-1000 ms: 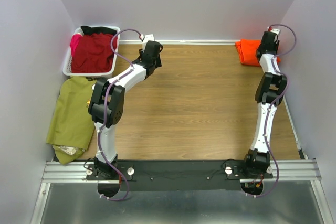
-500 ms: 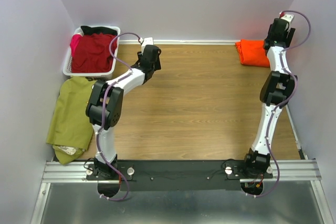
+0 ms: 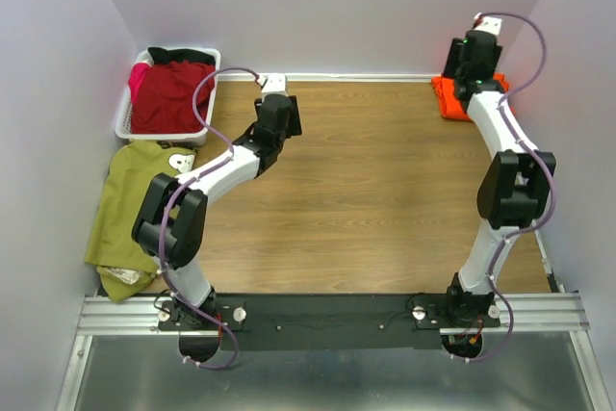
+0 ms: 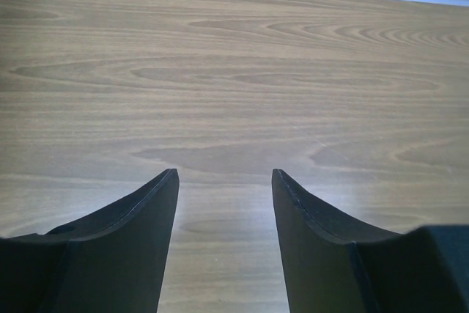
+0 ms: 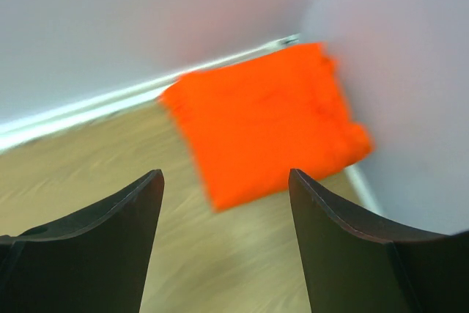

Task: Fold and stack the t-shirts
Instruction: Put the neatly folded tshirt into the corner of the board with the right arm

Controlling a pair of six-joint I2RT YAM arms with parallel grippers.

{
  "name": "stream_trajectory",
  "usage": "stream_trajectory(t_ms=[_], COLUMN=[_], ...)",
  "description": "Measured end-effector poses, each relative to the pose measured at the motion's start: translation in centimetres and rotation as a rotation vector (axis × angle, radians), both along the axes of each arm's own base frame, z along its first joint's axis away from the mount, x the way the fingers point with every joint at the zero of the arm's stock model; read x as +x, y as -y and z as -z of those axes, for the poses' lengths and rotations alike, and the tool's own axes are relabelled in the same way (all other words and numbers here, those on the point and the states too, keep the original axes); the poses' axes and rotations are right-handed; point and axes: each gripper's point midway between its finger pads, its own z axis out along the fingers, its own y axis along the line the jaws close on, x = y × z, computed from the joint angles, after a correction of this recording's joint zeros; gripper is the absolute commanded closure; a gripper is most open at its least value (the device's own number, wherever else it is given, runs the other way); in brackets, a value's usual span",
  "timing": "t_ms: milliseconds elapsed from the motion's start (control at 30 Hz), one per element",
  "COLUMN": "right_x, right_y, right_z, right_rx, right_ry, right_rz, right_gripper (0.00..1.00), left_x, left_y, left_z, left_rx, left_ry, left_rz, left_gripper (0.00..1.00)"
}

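Wood table (image 3: 385, 199) | folded orange t-shirt (image 5: 271, 122) at 1 o'clock | right gripper (image 5: 226, 177) over it, fingers spread, empty | left gripper (image 4: 223, 175) at 11 o'clock, fingers apart, empty

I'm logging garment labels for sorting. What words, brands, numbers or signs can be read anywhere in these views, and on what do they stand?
No text can be read in any view.
Olive green t-shirt: a small print shows at its edge near the basket, too small to read.
Orange t-shirt: plain and blurred, no lettering seen.
White basket: no label visible.
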Motion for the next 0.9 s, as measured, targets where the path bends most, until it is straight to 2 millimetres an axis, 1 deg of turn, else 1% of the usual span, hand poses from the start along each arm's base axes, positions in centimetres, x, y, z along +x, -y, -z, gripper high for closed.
stream_trajectory(t_ms=[33, 67, 100, 133, 167, 200, 233, 267, 300, 367, 400, 533, 567, 667, 700, 733, 800, 833, 900], right_x=[-0.9, -1.6, -2.2, -2.8, -3.9, -4.6, -5.8, -6.4, -7.7, -9.8, -10.6, -13.6, -14.4, -16.9, -18.1, -18.6, -20.6, -21.6, -22.9], right_y=[-2.6, -4.5, -6.7, -8.2, -10.5, -12.2, -14.8, -15.8, -17.4, -19.5, -19.9, -22.5, -23.5, -26.3, -27.4, -27.8, -29.3, -29.7, -29.7], right_z=[-0.1, 0.1, 0.1, 0.1, 0.5, 0.6, 0.9, 1.1, 1.6, 2.3, 2.6, 4.1, 4.5, 6.4, 7.3, 7.7, 9.6, 10.5, 12.0], right_rx=[0.017, 0.027, 0.038, 0.044, 0.054, 0.063, 0.075, 0.082, 0.096, 0.127, 0.141, 0.181, 0.191, 0.213, 0.225, 0.230, 0.251, 0.265, 0.289], right_ry=[-0.005, -0.012, -0.015, -0.018, -0.031, -0.035, -0.043, -0.050, -0.064, -0.080, -0.087, -0.116, -0.121, -0.165, -0.185, -0.195, -0.237, -0.260, -0.293], right_rz=[-0.048, -0.084, -0.128, -0.159, -0.204, -0.239, -0.295, -0.321, -0.359, -0.417, -0.430, -0.485, -0.506, -0.564, -0.586, -0.593, -0.620, -0.622, -0.610], right_gripper=[0.23, 0.23, 0.23, 0.23, 0.23, 0.23, 0.23, 0.23, 0.23, 0.23, 0.23, 0.23, 0.23, 0.25, 0.25, 0.26, 0.27, 0.27, 0.27], left_x=[-0.6, -1.1, -1.8, -2.5, -2.9, -3.7, -4.3, -5.0, -5.9, -7.1, -7.5, -8.6, -8.8, -9.4, -9.6, -9.8, -10.2, -10.3, -10.5], left_y=[0.4, 0.8, 1.3, 1.9, 2.3, 2.9, 3.2, 3.5, 4.0, 4.4, 4.4, 3.8, 3.5, 2.8, 2.5, 2.1, 1.5, 1.3, 0.7], left_z=[-0.2, -0.4, -0.5, -0.7, -0.8, -1.0, -1.0, -1.2, -1.3, -1.8, -2.0, -2.8, -2.9, -3.0, -3.0, -2.9, -2.8, -2.8, -2.7], left_rx=[-0.001, -0.002, 0.000, 0.003, 0.005, 0.011, 0.017, 0.021, 0.027, 0.025, 0.025, 0.026, 0.028, 0.036, 0.039, 0.042, 0.042, 0.043, 0.042], left_ry=[0.007, 0.014, 0.018, 0.024, 0.031, 0.037, 0.040, 0.045, 0.050, 0.062, 0.067, 0.090, 0.094, 0.100, 0.100, 0.099, 0.096, 0.094, 0.093], left_rz=[0.010, 0.019, 0.033, 0.046, 0.053, 0.066, 0.073, 0.081, 0.095, 0.111, 0.111, 0.090, 0.081, 0.053, 0.044, 0.035, 0.016, 0.009, -0.013], left_gripper=[0.31, 0.29, 0.28, 0.25, 0.11, 0.07, 0.07, 0.06, 0.06, 0.06, 0.06, 0.05, 0.05, 0.05, 0.05, 0.05, 0.05, 0.05, 0.05])
